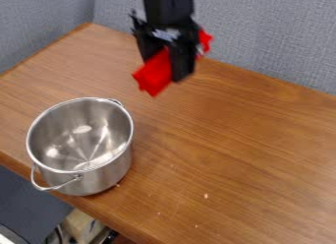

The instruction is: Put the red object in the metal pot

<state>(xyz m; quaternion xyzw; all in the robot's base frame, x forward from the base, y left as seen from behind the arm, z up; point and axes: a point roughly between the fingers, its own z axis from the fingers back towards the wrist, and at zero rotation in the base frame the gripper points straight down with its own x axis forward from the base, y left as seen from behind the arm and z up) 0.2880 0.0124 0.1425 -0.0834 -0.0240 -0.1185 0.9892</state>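
Note:
The red object (159,71) hangs in the air well above the table, tilted, with its lower end toward the left. My black gripper (172,53) reaches down from the top edge and is shut on its upper part. The metal pot (82,146) stands upright on the wooden table at the front left, shiny and empty, its thin wire handle drooping at the front-left. The block sits above and to the right of the pot, not over its opening.
The wooden table (250,150) has a near edge running along the bottom left and a far edge against a grey wall (39,17). Bare wood lies to the right of the pot.

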